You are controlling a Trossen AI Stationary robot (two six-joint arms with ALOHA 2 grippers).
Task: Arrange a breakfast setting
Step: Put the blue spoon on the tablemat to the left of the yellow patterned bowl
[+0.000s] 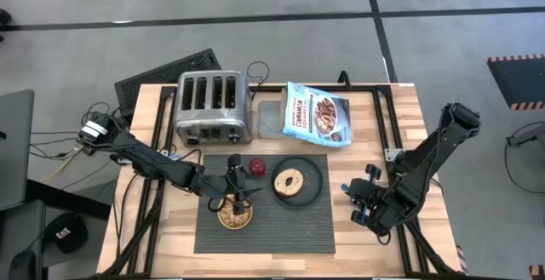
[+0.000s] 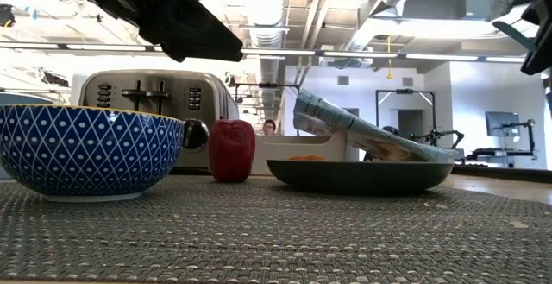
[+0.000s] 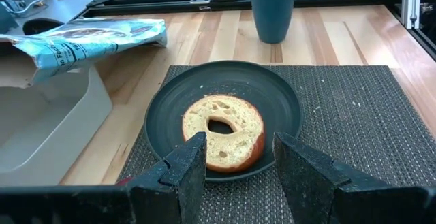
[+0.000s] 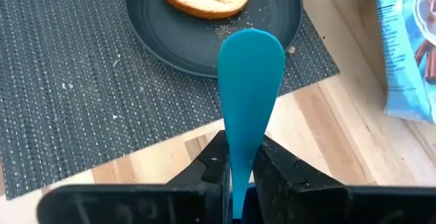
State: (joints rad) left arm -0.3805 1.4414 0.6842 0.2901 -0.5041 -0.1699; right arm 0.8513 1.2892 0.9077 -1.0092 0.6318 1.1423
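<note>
Right claw [image 4: 238, 176] is clamped narrow on the blue-handled spoon [image 4: 249, 81], whose flat blue head stands out past the fingers. In the high view this claw [image 1: 362, 203] sits over bare wood at the right side of the counter [image 1: 358, 135], just off the right edge of the dark grey ribbed placemat [image 1: 281, 225]. Left claw [image 3: 235, 163] is part open with nothing between its fingers, and its wrist camera looks across at the bagel [image 3: 223, 130], which lies flat in the middle of the dark round plate [image 3: 286, 105]. Seen from above, this claw [image 1: 238, 191] hangs over the left half of the placemat, directly above the small yellow bowl [image 1: 235, 216]; from counter height the bowl [image 2: 86, 159] shows a blue diamond pattern outside. Between bowl and plate [image 1: 311, 178] stands the red apple [image 1: 256, 168], upright on the mat near its back edge. A dark blue cup [image 3: 273, 9] stands on the wood beyond the mat, apart from the plate. Behind the mat sit the steel toaster [image 1: 213, 105] and, to its right, the blue cereal box [image 1: 317, 114] lying tilted over a pale tray [image 3: 48, 122].
</note>
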